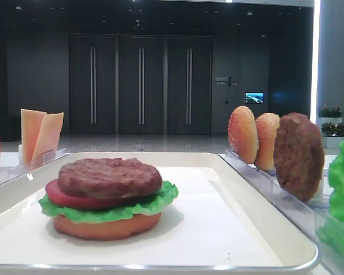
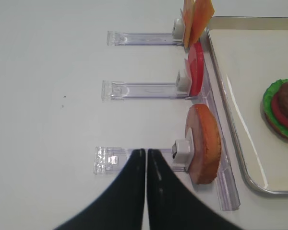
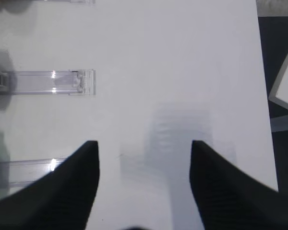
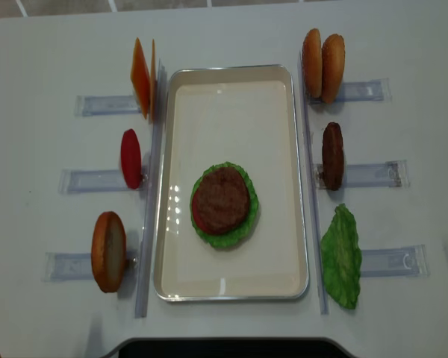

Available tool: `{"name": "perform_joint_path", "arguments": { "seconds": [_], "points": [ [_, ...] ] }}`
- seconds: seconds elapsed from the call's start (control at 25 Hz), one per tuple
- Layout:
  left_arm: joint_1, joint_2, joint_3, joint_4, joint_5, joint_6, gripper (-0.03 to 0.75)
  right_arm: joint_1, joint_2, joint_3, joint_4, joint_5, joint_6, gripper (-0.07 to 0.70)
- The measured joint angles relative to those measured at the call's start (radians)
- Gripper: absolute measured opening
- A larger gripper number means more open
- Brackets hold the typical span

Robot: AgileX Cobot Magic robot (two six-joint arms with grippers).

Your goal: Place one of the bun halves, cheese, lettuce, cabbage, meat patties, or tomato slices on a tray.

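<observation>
In the low exterior high view, the tray fills the lower frame, and a stack sits on it at lower left: a bun half at the bottom, lettuce over it, a tomato slice peeking out on the left, and a meat patty on top. Cheese slices stand upright at the left edge. On the right, two bun halves and a second patty stand on edge in a clear holder, with more green lettuce at the right edge.

In the right wrist view, the right gripper has its two dark fingers spread wide apart over bare white bench, with nothing between them. Clear holders lie at the left of the frame.

In the left wrist view, the left gripper at bottom centre has its fingers pressed together, holding nothing. Just right of it a bun half stands on edge in its holder, with a red tomato slice above it and cheese at the top. The tray rim runs down the right side.

In the overhead realsense view, the tray lies at centre with the stacked burger slightly below its middle. Cheese, tomato and one bun half line the left side; two bun halves, a patty and a lettuce leaf line the right.
</observation>
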Motion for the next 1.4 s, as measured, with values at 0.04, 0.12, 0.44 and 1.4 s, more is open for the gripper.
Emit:
{"name": "perform_joint_path", "arguments": {
  "seconds": [0.04,0.12,0.44,1.4],
  "points": [
    [0.000,0.000,0.000,0.000,0.000,0.000,-0.007,0.000,-0.026,0.000,0.000,0.016,0.007,0.398],
    [0.000,0.000,0.000,0.000,0.000,0.000,-0.007,-0.001,-0.104,0.000,0.000,0.038,0.024,0.396],
    [0.000,0.000,0.000,0.000,0.000,0.000,-0.007,-0.001,-0.364,0.100,-0.001,0.077,0.100,0.370],
    [0.000,0.000,0.000,0.000,0.000,0.002,-0.007,-0.001,-0.833,0.380,0.008,0.050,0.152,0.338]
  ]
}}
